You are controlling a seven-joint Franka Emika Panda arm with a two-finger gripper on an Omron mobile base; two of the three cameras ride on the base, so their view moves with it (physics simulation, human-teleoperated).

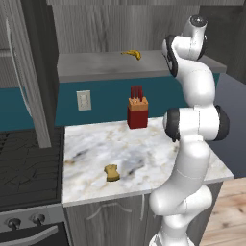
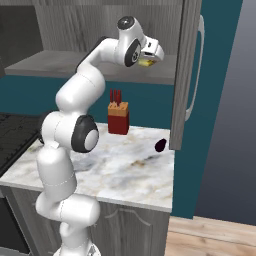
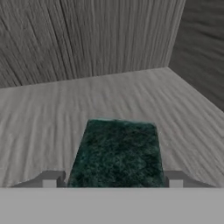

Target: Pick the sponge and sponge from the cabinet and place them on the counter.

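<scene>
1. The dark grey wood-grain wall cabinet [image 1: 33, 72] stands open, and its grey shelf [image 1: 96, 67] carries two things: a curved yellow banana [image 1: 132, 54] toward the back, and a rectangular yellow sponge with a dark green top [image 3: 116, 153] near the right end.
2. In the hand view the green-topped sponge lies flat on the shelf, lengthwise between the two small grey fingertips [image 3: 51, 179], close to the cabinet's back corner.
3. The robot's hand [image 2: 148, 56] reaches into the cabinet over that sponge; a yellow edge shows just under it in the right base view. The fingers stand apart, one on each side of the sponge, and I cannot tell whether they press on it.
4. The white-and-grey marble bench [image 1: 144, 158] holds three things: one tan-yellow sponge with a pinched waist [image 1: 112, 172] near the front edge, one red knife block with a tan top and red handles [image 1: 137, 113] at the back by the teal wall, and one small dark rounded object [image 2: 160, 145] at the right end, too small to identify.
5. Counts: two sponges, one banana, one knife block.
6. A white wall socket [image 1: 83, 100] sits on the teal wall; no writing is readable on anything.
7. A black stovetop [image 1: 26, 163] adjoins the bench on the left.
</scene>
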